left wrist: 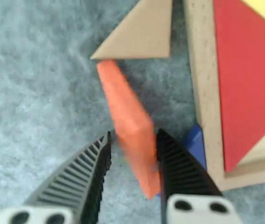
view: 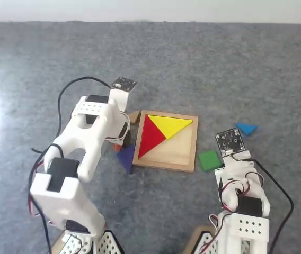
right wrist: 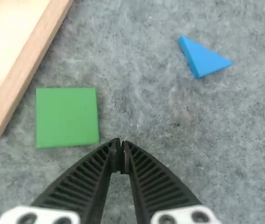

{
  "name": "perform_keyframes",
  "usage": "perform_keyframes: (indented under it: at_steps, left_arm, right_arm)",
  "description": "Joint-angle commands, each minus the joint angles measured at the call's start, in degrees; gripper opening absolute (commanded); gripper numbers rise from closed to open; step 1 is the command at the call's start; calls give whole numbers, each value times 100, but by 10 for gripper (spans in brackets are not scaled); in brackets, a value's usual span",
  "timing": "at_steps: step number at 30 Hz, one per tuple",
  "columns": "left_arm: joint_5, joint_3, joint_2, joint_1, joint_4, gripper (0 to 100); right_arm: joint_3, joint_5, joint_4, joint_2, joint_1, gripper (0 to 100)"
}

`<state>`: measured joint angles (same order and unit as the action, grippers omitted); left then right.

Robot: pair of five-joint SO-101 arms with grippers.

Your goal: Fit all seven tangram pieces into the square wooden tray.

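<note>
Grey felt covers the table (view: 219,63), and the square wooden tray (view: 194,144) lies at mid-frame in the high view, pale and shallow with a raised rim. Two pieces sit in it. A large red triangle (view: 149,136) lies along its left side and a large yellow triangle (view: 170,125) along its upper side, meeting edge to edge. The lower right half of the tray is bare wood.

At the tray's left rim, the left end effector (left wrist: 135,137) is part-open astride an orange piece (left wrist: 130,130). The piece stands tilted on edge, resting against one finger with a thin gap to the other. A tan triangle (left wrist: 142,35) lies flat just past it, touching the orange piece's far end and close beside the rim. A dark blue piece (left wrist: 195,142) pokes out between one finger and the tray's lower left corner.

Right of the tray, the right end effector (right wrist: 119,148) is closed on nothing, its tips meeting over the felt just beside a green square (right wrist: 67,116). The square lies flat near the tray's lower right corner, a little apart from the rim. A light blue triangle (right wrist: 202,58) lies farther to the upper right, well apart from the tray.
</note>
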<state>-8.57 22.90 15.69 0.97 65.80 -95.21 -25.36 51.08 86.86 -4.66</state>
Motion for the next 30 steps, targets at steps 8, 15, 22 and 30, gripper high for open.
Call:
perform_keyframes:
  at_steps: [8,15,22,30]
  left_arm:
    - [-70,-514,-440,-607,62,156]
    - [-79,-497,-914,-1055,53,156]
    - [132,-514,-879,-1064,18,161]
    - [527,-523,-879,-1029,9,212]
  right_arm:
    - [35,-70,-136,92,48,9]
    - [35,-70,-136,92,48,9]
    - [35,-70,-136,92,48,9]
    - [35,-70,-136,92,48,9]
